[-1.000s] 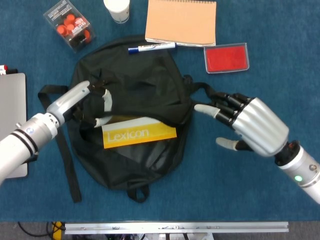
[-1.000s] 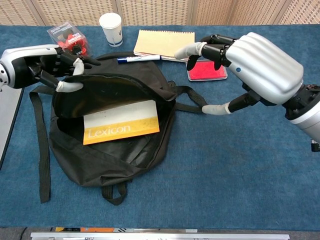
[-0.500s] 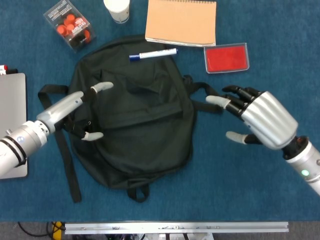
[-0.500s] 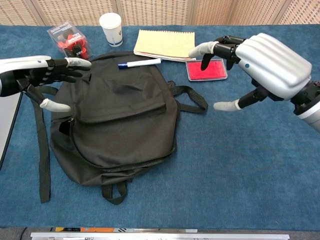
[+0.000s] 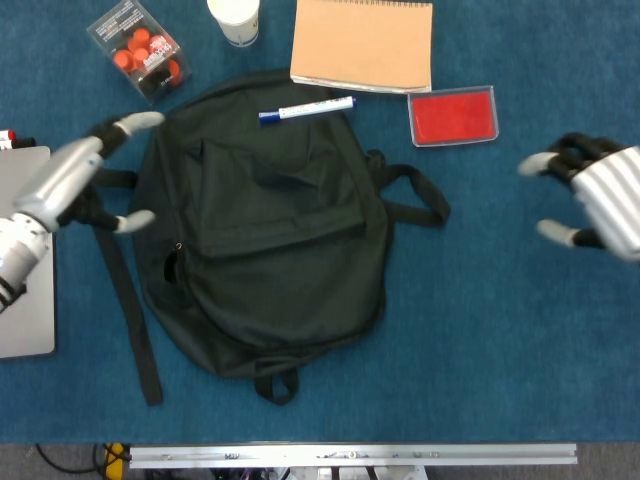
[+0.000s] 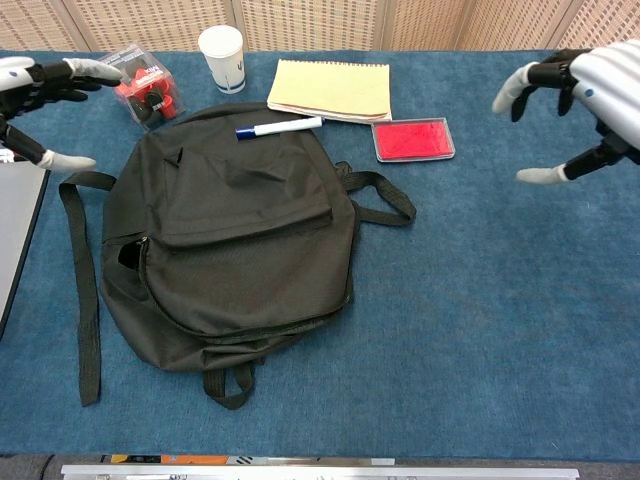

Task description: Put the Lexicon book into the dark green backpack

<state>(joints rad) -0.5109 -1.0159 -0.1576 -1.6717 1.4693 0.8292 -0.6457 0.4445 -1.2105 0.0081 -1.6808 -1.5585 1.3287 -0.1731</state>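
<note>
Head view: dark green backpack [image 5: 265, 225] is laid flat on the blue table [image 5: 480, 330], flap down (Lexicon book not visible). Left hand [image 5: 70, 180] is spread, empty, beside it.

Chest view: right hand [image 6: 590, 100] is spread, empty, well apart.

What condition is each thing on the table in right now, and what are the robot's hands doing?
Backpack: lying flat, flap down, book not visible.
Marker: capped, resting on the backpack's top edge.
Notepad: closed.
Red case: closed.
Cup: upright.
Left hand: open, empty.
Right hand: open, empty.
</note>
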